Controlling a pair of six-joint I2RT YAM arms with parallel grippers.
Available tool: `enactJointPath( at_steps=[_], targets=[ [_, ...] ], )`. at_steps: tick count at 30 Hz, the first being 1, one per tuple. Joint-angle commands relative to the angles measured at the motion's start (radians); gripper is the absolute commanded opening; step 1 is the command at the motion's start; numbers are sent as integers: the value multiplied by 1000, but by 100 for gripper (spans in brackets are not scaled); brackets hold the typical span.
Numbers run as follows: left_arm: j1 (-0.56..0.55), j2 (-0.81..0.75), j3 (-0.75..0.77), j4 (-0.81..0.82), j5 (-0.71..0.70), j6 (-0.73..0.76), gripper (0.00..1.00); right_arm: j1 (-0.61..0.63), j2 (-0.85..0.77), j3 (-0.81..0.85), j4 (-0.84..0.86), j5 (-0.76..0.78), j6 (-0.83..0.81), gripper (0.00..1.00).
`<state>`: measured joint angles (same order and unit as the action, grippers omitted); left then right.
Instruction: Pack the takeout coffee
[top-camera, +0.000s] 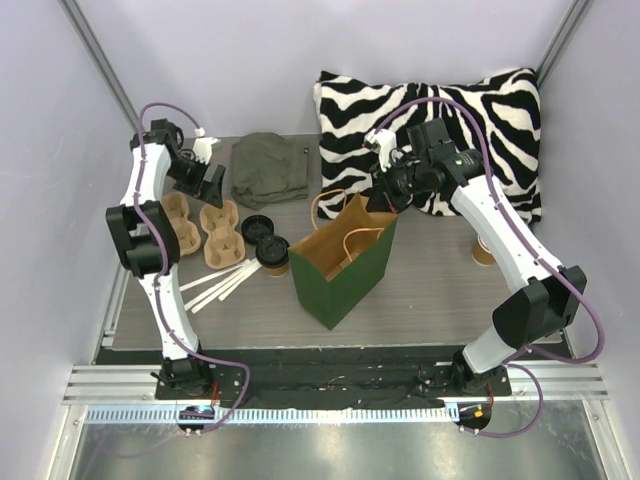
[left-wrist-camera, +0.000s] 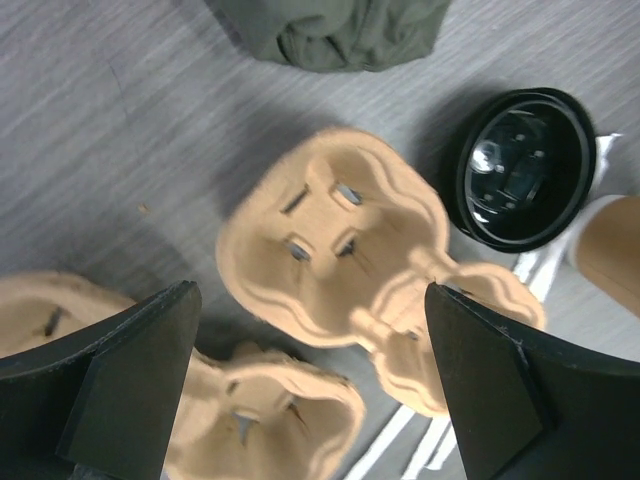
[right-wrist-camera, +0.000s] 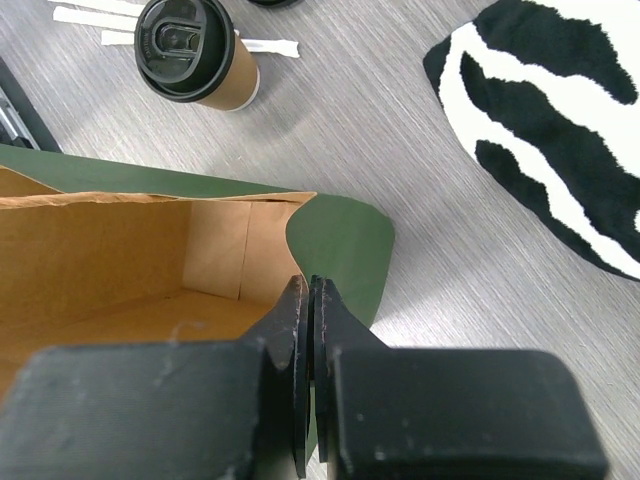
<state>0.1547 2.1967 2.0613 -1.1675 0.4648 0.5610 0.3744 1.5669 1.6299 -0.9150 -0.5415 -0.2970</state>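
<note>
The left claw (left-wrist-camera: 308, 320) hangs released, jaws wide, over a pulp tray (left-wrist-camera: 330, 240). The right claw (right-wrist-camera: 307, 300) is clenched on the rim of the bag (right-wrist-camera: 340, 240); the coffee (right-wrist-camera: 195, 55) stands upright on the tabletop (right-wrist-camera: 400, 120) beyond the bag from it, lid on, well apart from both claws.

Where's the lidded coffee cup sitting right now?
In the top view the takeout coffee stands left of centre on the table, just left of the green bag, with a loose black lid right behind it and the pulp trays further left.
</note>
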Motion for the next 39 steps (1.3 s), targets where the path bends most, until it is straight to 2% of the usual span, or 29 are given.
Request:
enactJointPath(
  at_steps=[1,5,13,17,18,25,28,29,30,33,34,36,37,39],
  targets=[
    [2,40,77,17,15,65,100,-2,25,28,-65,2,-25,1],
    [8,60,91,17,55,68,100,-2,38,36,-78,0,-25,1],
    [17,93,105,-95,48,388,99,-2,76,65,-102,-8,-31,1],
    [22,107,99,-101,40,430,95,-2,88,77,-114,-9,-36,1],
    [22,110,100,-98,38,430,90,-2,94,79,-116,-12,-37,1],
    [22,147,114,-92,43,398,75,-3,120,110,-136,-18,-42,2],
    [22,161,114,-77,52,375,64,-2,128,126,-143,-21,-42,3],
    [22,166,117,-72,51,367,55,-2,131,130,-148,-20,-42,4],
    [20,173,122,-64,48,350,51,-2,133,134,-150,-20,-42,4],
    [20,178,134,-63,54,349,41,-2,134,146,-162,-15,-42,10],
    [22,176,132,-63,54,350,39,-2,134,153,-165,-15,-45,19],
    [22,175,137,-67,57,353,33,-5,136,160,-182,-12,-48,28],
    [22,172,140,-70,57,355,30,-8,136,169,-186,-11,-51,35],
    [20,170,138,-72,55,356,26,-15,137,179,-194,-11,-51,42]
  ],
)
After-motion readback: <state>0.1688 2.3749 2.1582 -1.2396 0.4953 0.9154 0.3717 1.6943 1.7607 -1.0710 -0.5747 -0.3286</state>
